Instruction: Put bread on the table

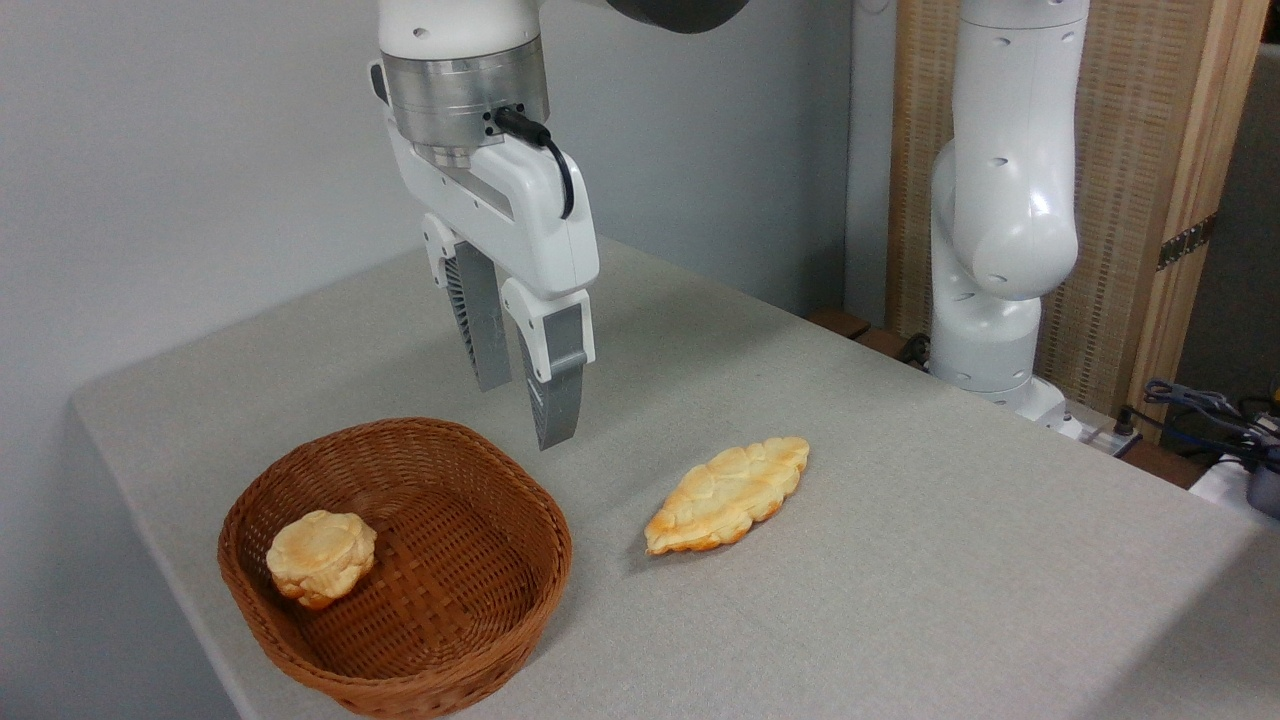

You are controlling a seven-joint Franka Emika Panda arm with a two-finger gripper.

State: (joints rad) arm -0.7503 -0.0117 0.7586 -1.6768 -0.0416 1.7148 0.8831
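a plain pale grey wall (200, 150) runs behind. at right stands a woven panel in a light wooden frame (1190, 180), with dark cables (1200, 410) bundled below it.

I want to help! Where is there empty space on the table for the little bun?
Bare cloth on the table lies right of the braided pastry and along the far edge. It is also clear between the basket and pastry, under the tool. The bun sits inside the basket.

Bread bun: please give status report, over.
Gripper empty, raised above basket rim. Bun lies in wicker basket, not on table. Nothing blocks it.
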